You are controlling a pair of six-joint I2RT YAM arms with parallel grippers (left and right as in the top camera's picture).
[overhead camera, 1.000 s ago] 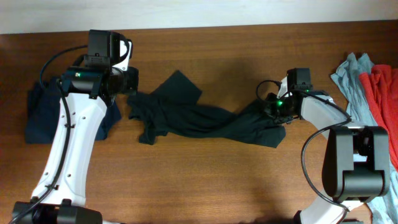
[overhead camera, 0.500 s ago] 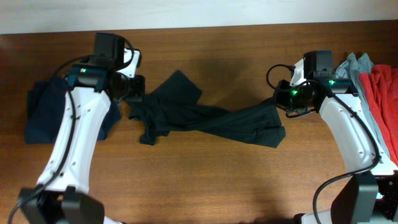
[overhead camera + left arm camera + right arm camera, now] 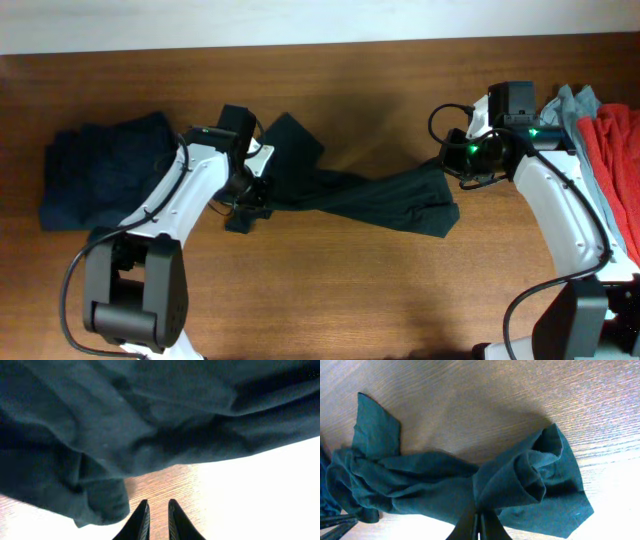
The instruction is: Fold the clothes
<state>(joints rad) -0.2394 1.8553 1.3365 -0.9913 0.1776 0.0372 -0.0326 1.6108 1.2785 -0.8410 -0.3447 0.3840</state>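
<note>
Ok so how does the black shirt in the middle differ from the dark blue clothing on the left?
The black shirt is stretched into a long twisted band across the table; the dark blue clothing sits in a compact heap. The right gripper pinches the black shirt's end; no gripper holds the dark blue clothing. The black shirt looks near-black, the dark blue clothing navy. Both are crumpled, unfolded cloth.

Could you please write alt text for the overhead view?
A dark T-shirt lies twisted lengthwise on a wooden table, with the left arm and right arm at its ends. Navy cloth lies far left; grey-blue cloth and red cloth far right.
</note>
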